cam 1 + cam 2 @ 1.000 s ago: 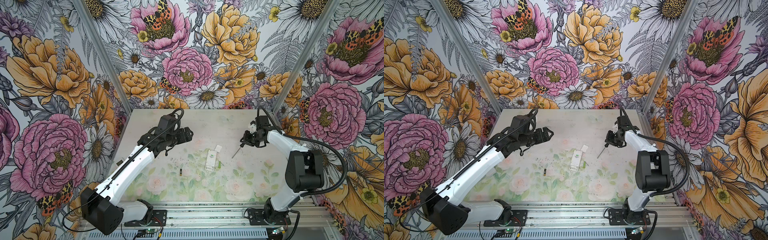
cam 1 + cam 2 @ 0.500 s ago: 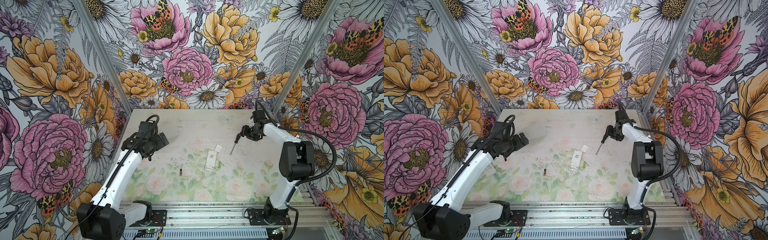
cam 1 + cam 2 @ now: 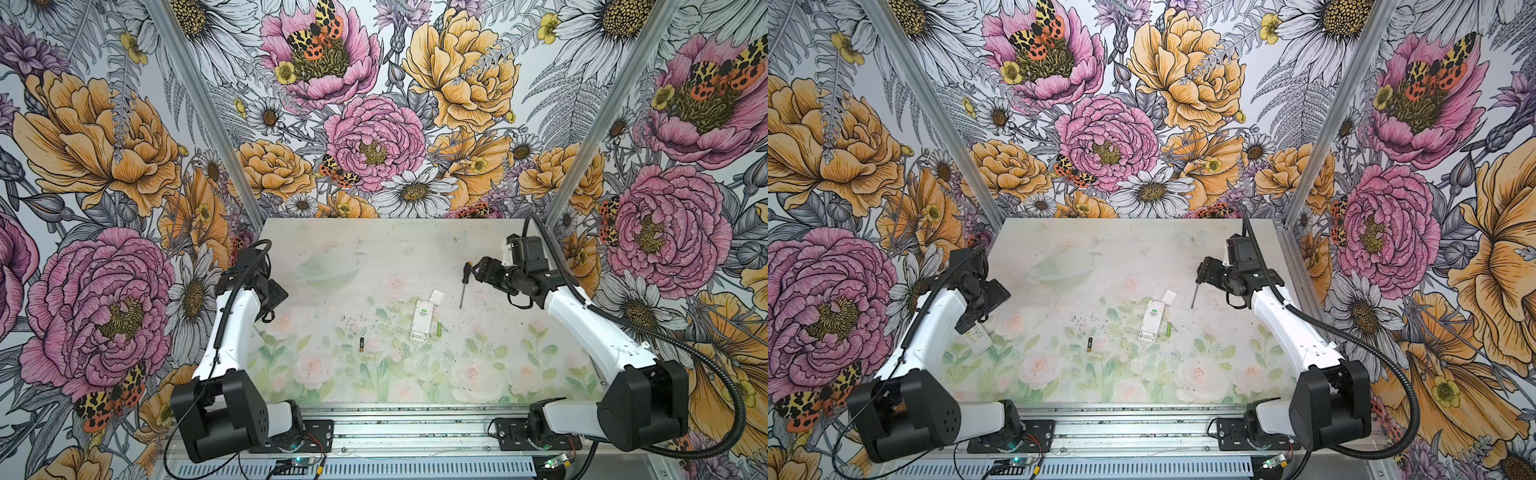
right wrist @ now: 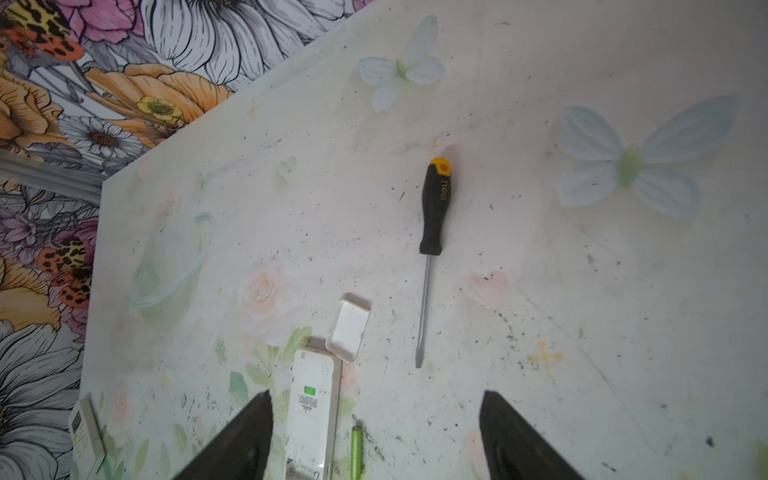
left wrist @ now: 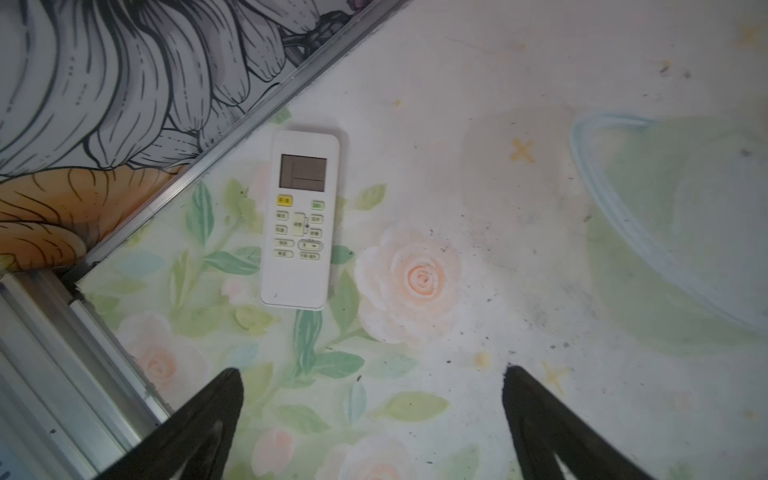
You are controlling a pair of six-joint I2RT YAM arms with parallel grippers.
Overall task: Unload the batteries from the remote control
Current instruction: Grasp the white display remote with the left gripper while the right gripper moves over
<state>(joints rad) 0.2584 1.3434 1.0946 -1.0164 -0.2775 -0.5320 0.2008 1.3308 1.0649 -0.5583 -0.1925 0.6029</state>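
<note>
Remote [image 3: 420, 320] lies face down, green battery [image 3: 439, 329] beside it, black battery [image 3: 361, 344] apart.

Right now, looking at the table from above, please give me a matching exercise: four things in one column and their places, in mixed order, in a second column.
Things:
1. screwdriver
2. green battery
3. black battery
4. white battery cover

Places:
a. close beside the right long edge of the face-down remote
b. alone, to the left of that remote
c. at that remote's far end
d. farthest to the right of the four

Pairs: 1-d, 2-a, 3-b, 4-c.
</note>
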